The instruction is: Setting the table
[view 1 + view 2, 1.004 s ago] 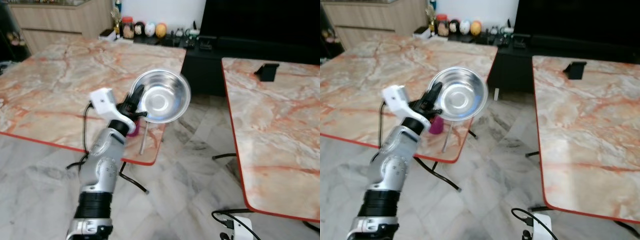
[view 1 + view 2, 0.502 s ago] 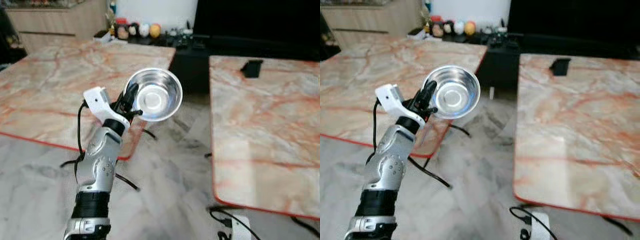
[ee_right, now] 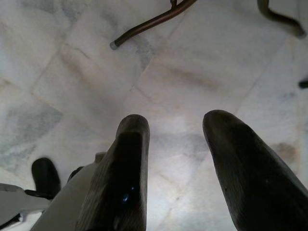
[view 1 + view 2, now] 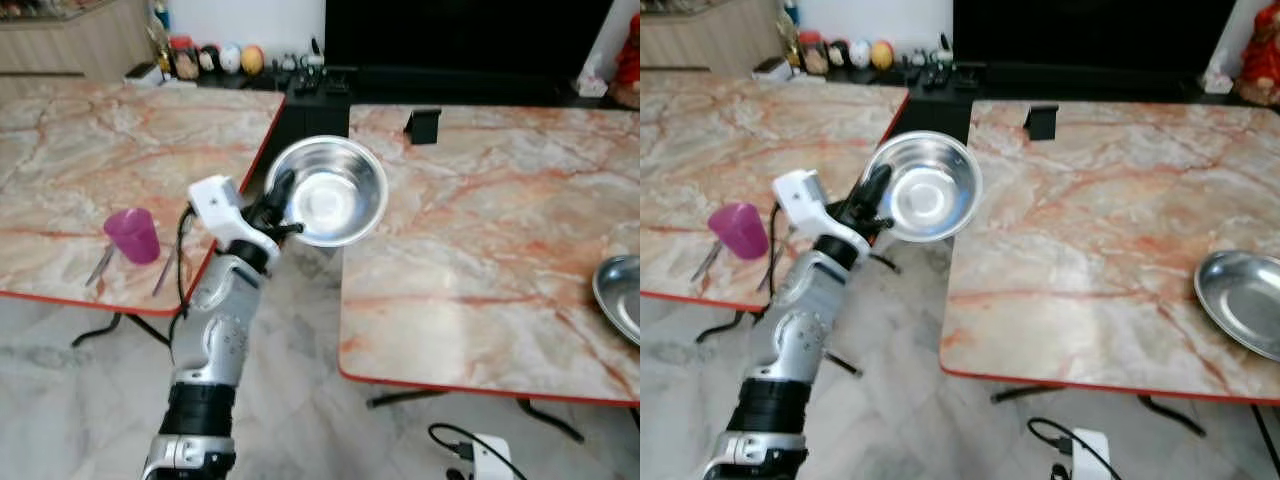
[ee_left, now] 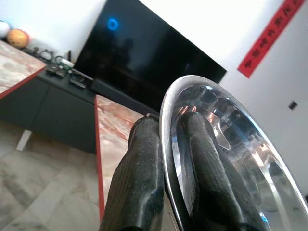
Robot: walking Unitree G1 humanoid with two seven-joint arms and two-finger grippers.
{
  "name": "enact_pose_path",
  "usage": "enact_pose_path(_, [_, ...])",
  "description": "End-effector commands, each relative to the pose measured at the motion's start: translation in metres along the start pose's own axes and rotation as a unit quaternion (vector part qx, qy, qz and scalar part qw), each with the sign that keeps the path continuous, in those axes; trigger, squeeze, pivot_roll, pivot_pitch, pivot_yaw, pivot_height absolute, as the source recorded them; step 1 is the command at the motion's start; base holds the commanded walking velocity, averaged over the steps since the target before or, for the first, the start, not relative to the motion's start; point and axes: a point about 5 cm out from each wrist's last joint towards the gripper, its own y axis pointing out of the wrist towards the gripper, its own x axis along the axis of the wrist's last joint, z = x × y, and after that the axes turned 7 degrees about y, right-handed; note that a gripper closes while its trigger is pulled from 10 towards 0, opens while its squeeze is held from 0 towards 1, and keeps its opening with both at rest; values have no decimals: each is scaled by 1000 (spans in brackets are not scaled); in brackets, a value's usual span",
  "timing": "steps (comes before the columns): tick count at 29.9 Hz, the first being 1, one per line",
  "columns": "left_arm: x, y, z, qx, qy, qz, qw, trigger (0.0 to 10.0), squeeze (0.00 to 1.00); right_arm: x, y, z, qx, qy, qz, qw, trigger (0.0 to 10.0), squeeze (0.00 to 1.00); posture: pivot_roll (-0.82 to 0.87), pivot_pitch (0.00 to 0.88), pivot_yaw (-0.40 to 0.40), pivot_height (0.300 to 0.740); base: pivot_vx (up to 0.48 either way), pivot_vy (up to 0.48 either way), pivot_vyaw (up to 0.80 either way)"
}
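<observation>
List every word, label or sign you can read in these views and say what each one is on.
Red strip on the wall: dark characters run along it, too small and blurred to read.
Jars on the sideboard: any labels are too small to read.
Steel bowl held in the left gripper, and pink cup: no lettering visible.
Nothing can be quoted as legible text.

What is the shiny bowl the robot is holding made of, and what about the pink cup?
The bowl, pinched by its rim in the left gripper, looks like polished metal, probably stainless steel: it is silver and mirrors the room. The pink cup on the left table looks like plastic: bright, slightly see-through colour with a dull sheen, though that is less certain.
</observation>
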Motion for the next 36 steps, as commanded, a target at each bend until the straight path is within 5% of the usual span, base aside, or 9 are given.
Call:
enact_pose_path(1, [5, 1, 5, 10, 12, -7, 1000, 10000, 0, -1, 0, 3, 5, 2, 1, 1000, 10000, 0, 50, 0, -37, 711, 0, -247, 0])
enact_pose_path(36, [5, -3, 11, 9, 25, 0, 1000, 10000, 0, -5, 0, 4, 2, 5, 3, 1000, 10000, 0, 45, 0, -26, 711, 0, -247, 0])
